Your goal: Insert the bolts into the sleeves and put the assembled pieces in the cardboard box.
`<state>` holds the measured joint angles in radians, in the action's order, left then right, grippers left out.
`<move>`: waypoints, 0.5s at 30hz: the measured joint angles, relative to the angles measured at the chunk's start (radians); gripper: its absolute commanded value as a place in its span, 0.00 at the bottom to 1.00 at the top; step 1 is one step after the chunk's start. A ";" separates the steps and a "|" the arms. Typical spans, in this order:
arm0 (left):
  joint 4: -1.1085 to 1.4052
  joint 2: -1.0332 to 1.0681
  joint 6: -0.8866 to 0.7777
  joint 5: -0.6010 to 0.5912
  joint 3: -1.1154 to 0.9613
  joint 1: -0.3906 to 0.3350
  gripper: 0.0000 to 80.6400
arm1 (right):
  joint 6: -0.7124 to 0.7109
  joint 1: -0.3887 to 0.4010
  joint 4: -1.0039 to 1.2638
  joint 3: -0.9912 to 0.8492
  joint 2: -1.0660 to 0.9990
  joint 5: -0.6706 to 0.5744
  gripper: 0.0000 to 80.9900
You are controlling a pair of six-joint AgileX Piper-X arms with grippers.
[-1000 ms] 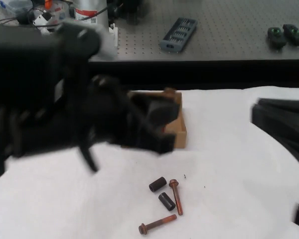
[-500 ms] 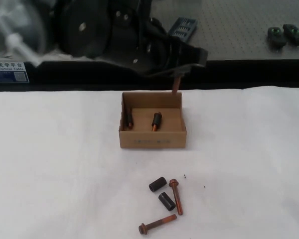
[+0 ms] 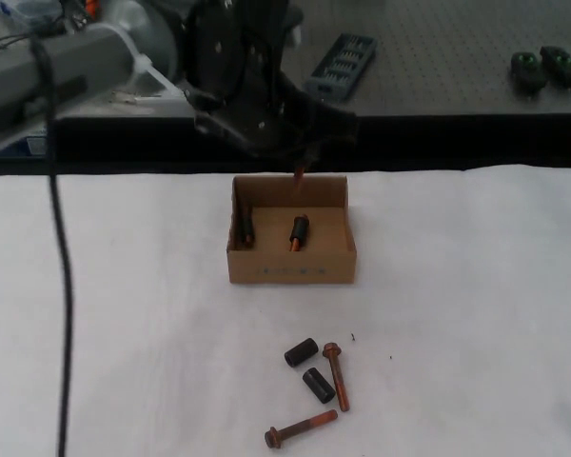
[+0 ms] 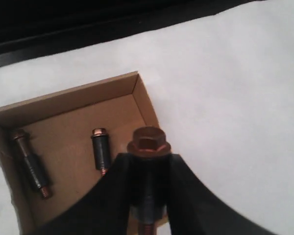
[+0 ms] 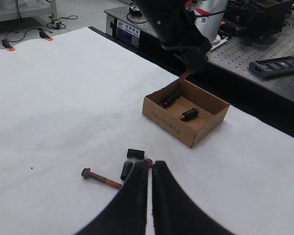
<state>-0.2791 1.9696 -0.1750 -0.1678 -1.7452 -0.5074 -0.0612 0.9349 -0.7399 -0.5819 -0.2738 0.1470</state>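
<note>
The left fingers (image 4: 115, 188), smooth, black and curved, are clamped on a bolt (image 4: 148, 142) with a coppery, rust-toned hexagonal head on a round flange. Its shank runs through a dark matte sleeve (image 4: 149, 208) held between them. In the high view this held piece hangs at upper centre of the frame, over the far rim of the cardboard box (image 3: 290, 269), orange tip downward. The box is open-topped plain brown card and sits on the white, slightly fuzzy cloth (image 3: 476, 286) that covers the desk. Two assembled pieces lie flat on its floor, apart from each other: one piece (image 3: 247, 228) is by the left wall and the other piece (image 3: 298, 231) is near the middle. Each is a black cylinder with coppery metal showing at an end. At lower centre of the frame a loose bolt (image 3: 336, 376) lies just beside a short black loose sleeve (image 3: 319, 385). A second loose sleeve (image 3: 302, 352) is near them, and a second loose bolt (image 3: 300, 428) lies slantwise below. The right fingers (image 5: 139, 186) are held high up, well away from these loose parts, drawn almost together with nothing between them.
</note>
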 measured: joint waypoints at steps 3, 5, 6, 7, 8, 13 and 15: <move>-0.009 0.071 0.000 0.023 -0.022 0.006 0.01 | 0.000 0.000 -0.001 0.000 0.000 -0.001 0.05; -0.009 0.099 0.000 0.036 -0.023 0.008 0.01 | 0.003 0.000 -0.003 0.000 0.000 -0.001 0.05; -0.011 0.113 0.000 0.038 -0.023 0.008 0.01 | 0.010 0.000 -0.003 0.000 0.000 -0.001 0.05; -0.011 0.115 0.000 0.038 -0.023 0.008 0.01 | 0.018 0.000 -0.003 0.000 0.000 -0.001 0.05; -0.011 0.126 0.000 0.038 -0.023 0.008 0.01 | 0.020 0.000 -0.003 0.000 0.000 -0.001 0.05; -0.011 0.176 0.000 0.069 -0.027 0.008 0.01 | 0.061 0.000 -0.003 0.000 0.000 -0.001 0.05; 0.019 0.210 0.000 0.094 -0.027 0.014 0.01 | 0.061 0.000 -0.003 0.000 0.000 -0.001 0.05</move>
<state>-0.2601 2.1797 -0.1750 -0.0742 -1.7719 -0.4938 0.0000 0.9349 -0.7426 -0.5819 -0.2738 0.1465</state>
